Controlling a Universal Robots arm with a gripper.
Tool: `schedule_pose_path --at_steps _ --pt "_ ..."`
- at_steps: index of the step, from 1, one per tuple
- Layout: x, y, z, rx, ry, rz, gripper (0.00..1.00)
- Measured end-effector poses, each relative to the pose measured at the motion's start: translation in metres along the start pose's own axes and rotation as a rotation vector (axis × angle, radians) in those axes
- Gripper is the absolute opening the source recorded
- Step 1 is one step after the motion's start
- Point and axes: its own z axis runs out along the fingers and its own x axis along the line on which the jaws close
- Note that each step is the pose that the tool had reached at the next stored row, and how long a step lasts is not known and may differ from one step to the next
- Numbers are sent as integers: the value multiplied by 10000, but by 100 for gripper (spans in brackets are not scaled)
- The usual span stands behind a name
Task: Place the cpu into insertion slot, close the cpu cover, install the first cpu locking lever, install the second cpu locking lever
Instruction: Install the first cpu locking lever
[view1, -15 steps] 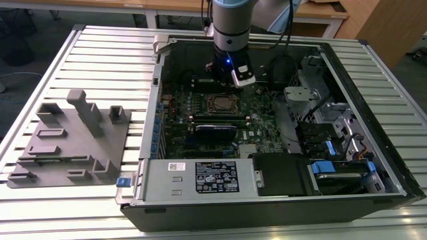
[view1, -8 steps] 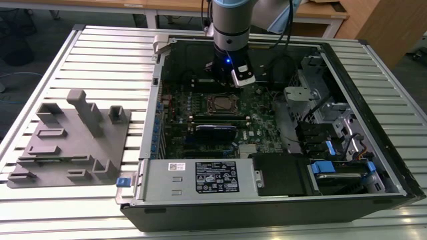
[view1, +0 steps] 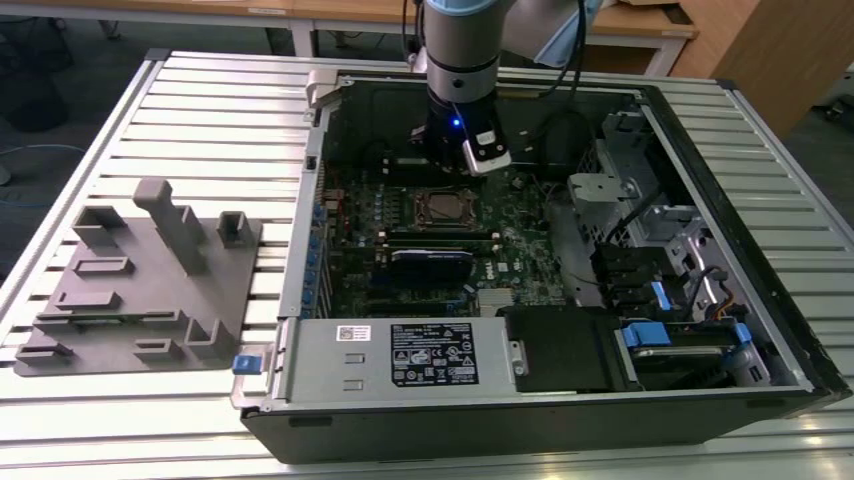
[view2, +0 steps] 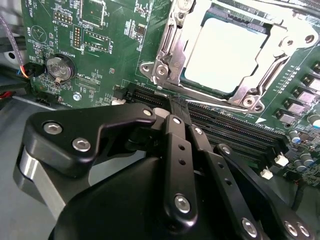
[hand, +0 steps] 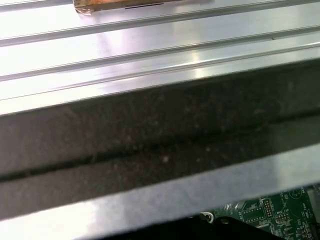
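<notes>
The cpu lies in the insertion slot, its pale silver top showing through the window of the cpu cover. The cover lies flat over the chip. A thin silver lever wire runs along the socket's edge nearest the fingers. My gripper is shut, and its black fingers meet at a tip just off that edge, above the long black memory slots. In the exterior view the gripper hangs inside the open computer case, just behind the insertion slot.
A grey fixture with upright holders stands on the slatted table at the exterior view's left. Inside the case sit a power supply in front and drive bays on the right. A coin battery is on the board. The first wrist view faces the case wall.
</notes>
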Motion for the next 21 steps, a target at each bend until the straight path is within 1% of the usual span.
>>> schedule_pose_path --at_steps 4,5,12,17,18,19,21 --pt "0 -1 7 82 -56 -18 11" --pt "0 -2 9 85 -68 -20 11" --pt "12 17 12 84 -82 -1 11" --pt "27 19 11 79 -118 20 11" --pt "28 19 11 74 -144 19 11" --pt "30 18 12 64 -188 15 11" --pt "35 17 14 38 -297 5 11"
